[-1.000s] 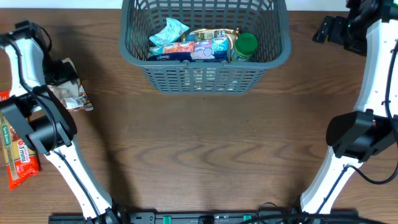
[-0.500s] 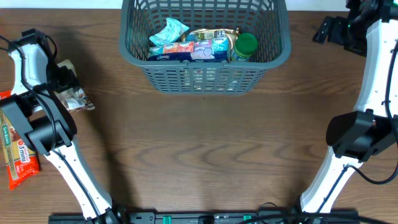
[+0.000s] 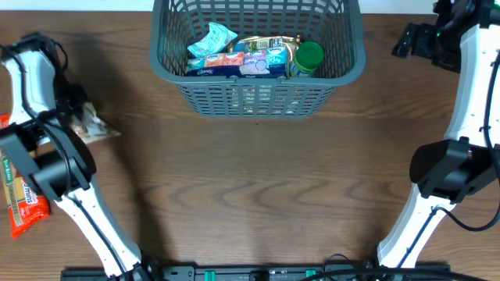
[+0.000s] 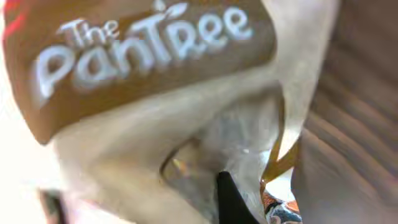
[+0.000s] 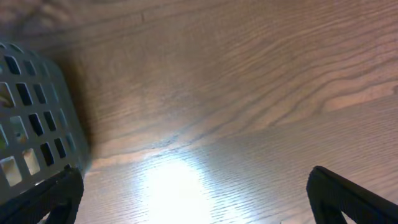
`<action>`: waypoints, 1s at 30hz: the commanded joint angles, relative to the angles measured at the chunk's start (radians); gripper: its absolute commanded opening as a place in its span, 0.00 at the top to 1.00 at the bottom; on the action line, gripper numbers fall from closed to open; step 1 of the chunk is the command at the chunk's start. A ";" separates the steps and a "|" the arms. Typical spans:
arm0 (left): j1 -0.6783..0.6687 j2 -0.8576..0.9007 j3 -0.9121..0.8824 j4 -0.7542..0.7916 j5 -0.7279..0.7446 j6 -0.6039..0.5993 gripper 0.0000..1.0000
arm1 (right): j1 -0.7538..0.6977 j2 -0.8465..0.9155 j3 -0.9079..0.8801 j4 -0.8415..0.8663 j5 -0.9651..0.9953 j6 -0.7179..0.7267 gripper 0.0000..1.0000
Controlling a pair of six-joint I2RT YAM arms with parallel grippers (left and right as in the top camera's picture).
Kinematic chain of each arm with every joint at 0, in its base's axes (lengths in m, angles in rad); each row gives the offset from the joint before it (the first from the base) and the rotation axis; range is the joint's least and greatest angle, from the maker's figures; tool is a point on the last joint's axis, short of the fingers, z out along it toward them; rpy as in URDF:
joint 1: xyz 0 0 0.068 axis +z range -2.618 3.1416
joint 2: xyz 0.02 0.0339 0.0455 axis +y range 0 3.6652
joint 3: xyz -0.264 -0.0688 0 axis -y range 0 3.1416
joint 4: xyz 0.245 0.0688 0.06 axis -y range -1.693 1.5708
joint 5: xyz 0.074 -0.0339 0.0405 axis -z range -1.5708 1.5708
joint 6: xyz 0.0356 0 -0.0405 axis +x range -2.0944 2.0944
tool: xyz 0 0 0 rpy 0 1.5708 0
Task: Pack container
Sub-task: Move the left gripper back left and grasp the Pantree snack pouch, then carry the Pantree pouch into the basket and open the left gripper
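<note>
The container (image 3: 258, 95), a dark grey slotted basket, stands at the back middle of the table and holds a tissue pack (image 3: 234, 65), a green-lidded jar (image 3: 308, 56) and snack packs. At the left, my left gripper (image 3: 76, 109) is shut on a beige and brown pouch (image 3: 95, 125) that lies on the wood. That pouch (image 4: 155, 93), printed "The PanTree", fills the left wrist view, with one black fingertip (image 4: 233, 200) pressed into its crumpled film. My right gripper (image 3: 412, 37) is open at the back right, with bare wood between its fingers (image 5: 348, 194).
A red-orange packet (image 3: 25, 209) with a green label lies at the left edge beside my left arm. The basket's corner (image 5: 31, 124) shows at the left of the right wrist view.
My left gripper has shut on the pouch, which is now crumpled. The right arm and the basket have not moved.
</note>
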 commanded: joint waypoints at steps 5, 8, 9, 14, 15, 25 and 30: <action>-0.061 -0.354 0.023 -0.031 0.005 -0.003 0.94 | 0.002 0.002 0.000 -0.004 0.000 -0.021 0.01; -0.092 -0.500 0.024 -0.011 0.112 0.055 0.95 | 0.002 0.002 0.000 -0.004 0.000 -0.032 0.01; -0.102 -0.540 0.024 0.005 0.147 0.077 0.94 | 0.002 0.002 0.000 -0.003 0.000 -0.038 0.01; -0.200 -0.719 0.024 0.131 0.306 0.257 0.94 | 0.002 0.002 0.000 -0.003 0.000 -0.051 0.01; -0.225 -0.737 0.024 0.149 0.306 0.307 0.94 | 0.002 0.002 0.000 -0.003 0.000 -0.056 0.01; -0.552 -0.719 0.024 0.258 0.377 1.231 0.94 | 0.002 0.002 0.000 -0.004 -0.001 -0.058 0.01; -0.627 -0.624 0.024 0.446 0.377 1.316 0.94 | 0.002 0.002 0.000 -0.015 -0.001 -0.057 0.01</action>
